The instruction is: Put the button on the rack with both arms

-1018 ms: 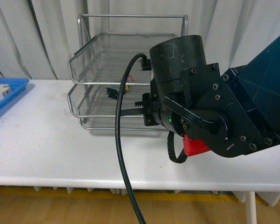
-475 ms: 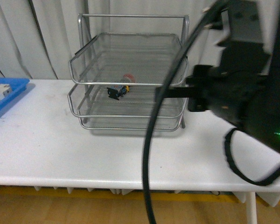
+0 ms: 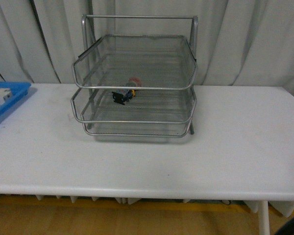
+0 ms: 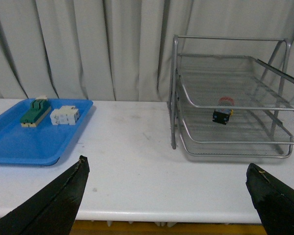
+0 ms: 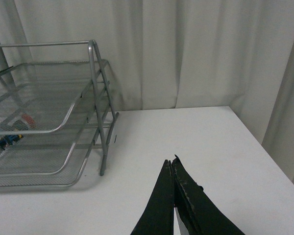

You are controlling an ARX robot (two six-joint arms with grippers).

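Note:
The silver wire-mesh rack [image 3: 137, 81] stands at the back of the white table. The button [image 3: 126, 93], with red cap, yellow collar and dark body, lies on its side in the rack's middle tier. It also shows in the left wrist view [image 4: 222, 114] and the right wrist view [image 5: 10, 136]. Only a dark bit of my right arm is in the front view, at the bottom right corner. My left gripper [image 4: 169, 176] is open and empty, low over the table's front edge, well away from the rack [image 4: 235, 98]. My right gripper [image 5: 170, 164] is shut and empty, over bare table to the right of the rack [image 5: 49, 112].
A blue plastic tray [image 4: 19, 142] sits at the table's left, holding a green-and-beige switch [image 4: 34, 110] and a white blocky part [image 4: 64, 115]; its corner shows in the front view [image 3: 5, 100]. Grey curtains hang behind the table.
The right arm, which filled the front view next to the rack a second ago, has drawn back to the right and almost out of that view. The button stays in the middle tier.

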